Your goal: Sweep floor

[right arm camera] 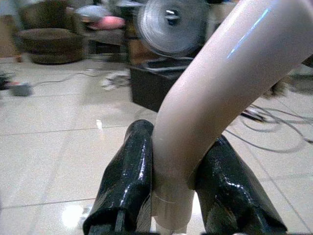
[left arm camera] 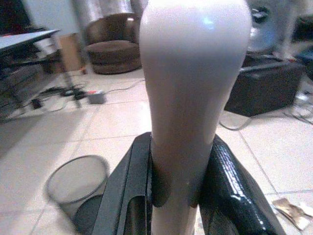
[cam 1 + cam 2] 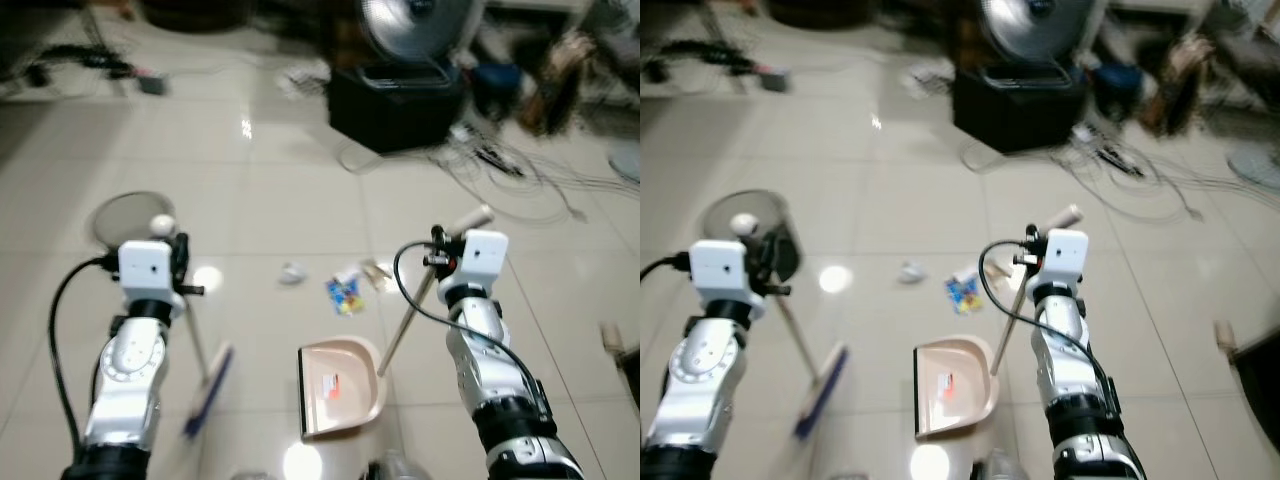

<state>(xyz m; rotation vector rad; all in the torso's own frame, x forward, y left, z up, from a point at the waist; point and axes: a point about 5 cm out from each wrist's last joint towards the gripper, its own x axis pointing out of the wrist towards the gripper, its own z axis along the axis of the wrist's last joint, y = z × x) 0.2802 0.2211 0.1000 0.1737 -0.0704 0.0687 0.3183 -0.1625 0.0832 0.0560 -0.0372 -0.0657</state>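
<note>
My left gripper (image 3: pixel 180 262) is shut on the pale handle (image 2: pixel 193 98) of a broom. The broom's blue head (image 3: pixel 208 392) rests on the tiled floor by my left arm. My right gripper (image 3: pixel 440 255) is shut on the curved beige handle (image 1: pixel 205 98) of a long-handled dustpan. The beige pan (image 3: pixel 340 388) lies flat on the floor between my arms. Just beyond the pan lie litter pieces: a crumpled white scrap (image 3: pixel 291 273), a colourful wrapper (image 3: pixel 344 295) and a brownish wrapper (image 3: pixel 377 272).
A round mesh waste bin (image 3: pixel 130 215) stands on the floor beyond my left arm. Farther ahead are a black box (image 3: pixel 395 100) with a fan on it, and tangled cables (image 3: pixel 510 170) spread to the right. A brown round seat (image 2: pixel 110 51) stands far back.
</note>
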